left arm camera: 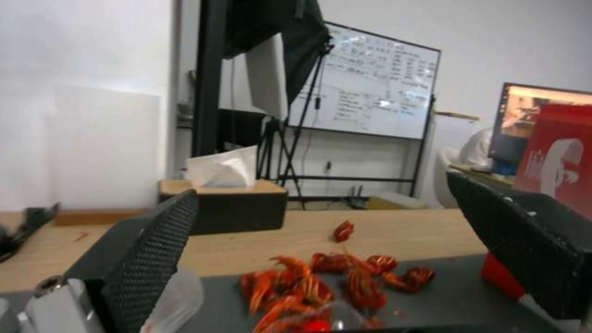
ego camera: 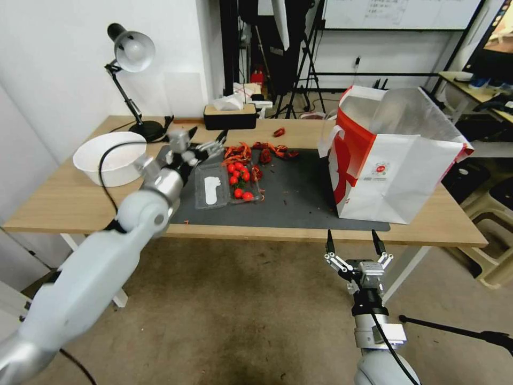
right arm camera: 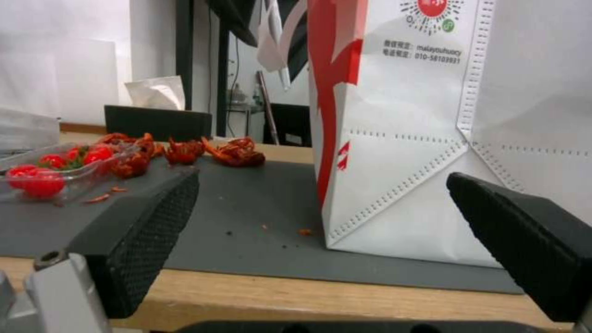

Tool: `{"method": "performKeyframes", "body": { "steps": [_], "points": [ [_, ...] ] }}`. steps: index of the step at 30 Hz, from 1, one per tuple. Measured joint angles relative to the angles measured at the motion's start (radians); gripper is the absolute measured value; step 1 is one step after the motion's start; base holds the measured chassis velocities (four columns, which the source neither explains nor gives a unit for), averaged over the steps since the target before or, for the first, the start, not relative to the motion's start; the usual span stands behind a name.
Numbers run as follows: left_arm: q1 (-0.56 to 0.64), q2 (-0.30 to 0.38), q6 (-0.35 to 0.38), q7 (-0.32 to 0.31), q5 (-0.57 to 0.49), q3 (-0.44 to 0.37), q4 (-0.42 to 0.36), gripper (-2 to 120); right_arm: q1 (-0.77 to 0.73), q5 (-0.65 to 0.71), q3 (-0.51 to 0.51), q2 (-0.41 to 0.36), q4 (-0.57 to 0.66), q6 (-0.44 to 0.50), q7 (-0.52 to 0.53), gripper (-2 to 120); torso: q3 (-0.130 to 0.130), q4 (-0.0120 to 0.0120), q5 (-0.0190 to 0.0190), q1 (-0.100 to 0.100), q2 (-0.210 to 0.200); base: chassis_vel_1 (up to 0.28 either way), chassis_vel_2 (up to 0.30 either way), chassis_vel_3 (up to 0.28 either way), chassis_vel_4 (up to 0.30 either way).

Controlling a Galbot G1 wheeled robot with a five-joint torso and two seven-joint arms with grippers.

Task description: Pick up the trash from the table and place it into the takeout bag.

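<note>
The trash on the table (ego camera: 64, 203) is a pile of red crayfish shells (ego camera: 256, 152) at the back of the dark mat (ego camera: 299, 198) and a clear plastic tray (ego camera: 227, 184) holding cherry tomatoes. My left gripper (ego camera: 208, 133) hovers open over the tray's far end, just left of the shells (left arm camera: 333, 277), with nothing between its fingers. The takeout bag (ego camera: 395, 166) stands upright and open on the mat's right side. My right gripper (ego camera: 352, 238) is open and empty just in front of the table's front edge, facing the bag (right arm camera: 432, 115).
A white bowl (ego camera: 109, 158) sits on the table's left end beside a desk lamp (ego camera: 131, 59). A tissue box (ego camera: 230, 115) stands at the back edge, with one stray shell (ego camera: 279, 132) near it. Stools (ego camera: 491, 214) and a tripod are off to the right.
</note>
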Motion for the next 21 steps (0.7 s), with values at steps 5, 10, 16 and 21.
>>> {"method": "performKeyframes", "body": {
  "steps": [5, 10, 16, 21],
  "points": [
    [0.108, 0.005, 0.013, -0.048, 0.029, -0.066, -0.059, 100, 0.003, 0.000, -0.006, 0.000, 0.001, -0.003, 0.000, 100, 0.000, 0.0000, 0.0002, 0.000, 0.000, 0.000, 0.000, 0.000, 0.000],
    [0.374, 0.001, 0.025, -0.123, 0.130, -0.243, -0.224, 100, 0.001, -0.006, -0.013, 0.006, 0.003, -0.003, -0.001, 100, 0.000, -0.0001, 0.0005, 0.000, 0.000, 0.000, 0.000, 0.000, 0.000],
    [0.649, -0.090, -0.001, -0.121, 0.308, -0.421, -0.329, 100, -0.009, -0.013, -0.015, 0.008, 0.004, 0.002, -0.001, 100, 0.000, -0.0002, 0.0004, 0.000, 0.000, 0.000, 0.000, 0.000, 0.000],
    [0.793, -0.171, -0.048, -0.086, 0.374, -0.519, -0.369, 100, -0.014, -0.014, -0.011, 0.006, 0.007, 0.005, -0.001, 100, 0.000, -0.0001, 0.0004, 0.000, 0.000, 0.000, 0.000, 0.000, 0.000]
  ]
}}
